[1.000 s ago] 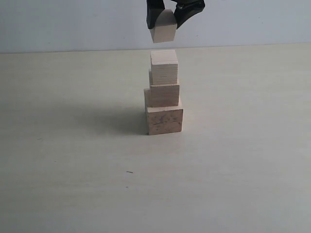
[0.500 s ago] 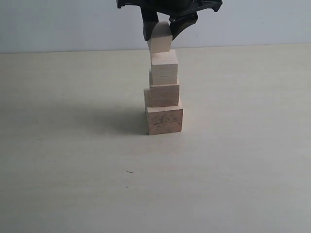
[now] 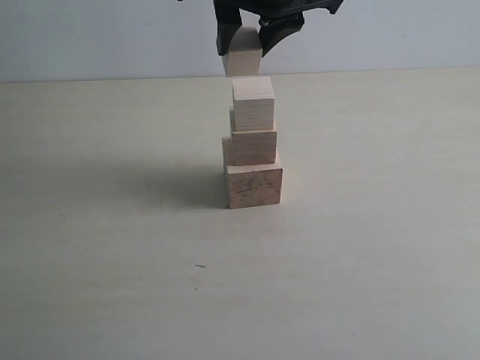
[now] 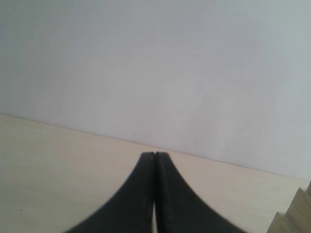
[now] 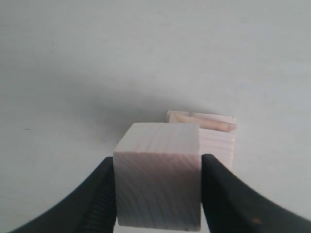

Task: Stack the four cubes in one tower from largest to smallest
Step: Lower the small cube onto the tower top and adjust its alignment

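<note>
Slightly leftward in the exterior view, the smallest cube (image 3: 242,58) had shifted since the earlier frame. My right jaws gripped it just above the three-cube tower (image 3: 253,146) on the worktop (image 3: 112,225). My left jaws were pressed together.

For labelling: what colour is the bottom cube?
Bottom cube: pale wood, dark specks; exterior view.

Likely lab test bench (staged setup): bare pale tabletop (image 3: 112,285), plain white wall (image 3: 90,37) behind.
</note>
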Robot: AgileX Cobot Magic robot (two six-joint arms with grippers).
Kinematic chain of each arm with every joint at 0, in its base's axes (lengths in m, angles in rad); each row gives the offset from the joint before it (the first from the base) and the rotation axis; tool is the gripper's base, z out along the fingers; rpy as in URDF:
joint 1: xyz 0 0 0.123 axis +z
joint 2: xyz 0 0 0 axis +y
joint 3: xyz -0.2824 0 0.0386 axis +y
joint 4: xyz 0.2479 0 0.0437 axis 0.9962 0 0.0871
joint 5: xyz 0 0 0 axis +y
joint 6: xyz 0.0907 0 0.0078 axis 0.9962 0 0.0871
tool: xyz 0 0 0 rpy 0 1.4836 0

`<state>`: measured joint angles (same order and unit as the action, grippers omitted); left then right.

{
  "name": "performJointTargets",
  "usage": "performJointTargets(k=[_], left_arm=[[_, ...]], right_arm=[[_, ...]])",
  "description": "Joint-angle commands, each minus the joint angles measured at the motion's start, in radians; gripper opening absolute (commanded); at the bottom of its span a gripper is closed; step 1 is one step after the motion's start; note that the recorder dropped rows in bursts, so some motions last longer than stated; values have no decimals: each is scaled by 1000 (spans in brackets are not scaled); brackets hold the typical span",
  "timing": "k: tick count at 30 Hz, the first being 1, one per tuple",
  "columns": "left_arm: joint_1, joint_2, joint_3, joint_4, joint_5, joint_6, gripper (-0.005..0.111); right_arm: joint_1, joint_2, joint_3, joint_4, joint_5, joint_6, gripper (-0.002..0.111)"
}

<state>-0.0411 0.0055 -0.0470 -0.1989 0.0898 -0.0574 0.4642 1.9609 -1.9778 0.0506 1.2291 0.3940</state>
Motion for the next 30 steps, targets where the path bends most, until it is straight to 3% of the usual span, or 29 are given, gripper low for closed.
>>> performJointTargets(k=[1, 12, 17, 26, 30], left_arm=[[-9, -5, 1, 1, -2, 1, 0], [-9, -5, 1, 1, -2, 1, 0], [-9, -5, 1, 1, -2, 1, 0], [-9, -5, 1, 1, -2, 1, 0], [-9, -5, 1, 1, -2, 1, 0]], right_arm=[[0, -28, -2, -41, -8, -5, 43], [-9, 8, -2, -119, -8, 1, 43], [-14, 28, -2, 20, -8, -8, 43], [-14, -9, 13, 86, -8, -10, 43], [-11, -82, 105, -23, -8, -7, 43]])
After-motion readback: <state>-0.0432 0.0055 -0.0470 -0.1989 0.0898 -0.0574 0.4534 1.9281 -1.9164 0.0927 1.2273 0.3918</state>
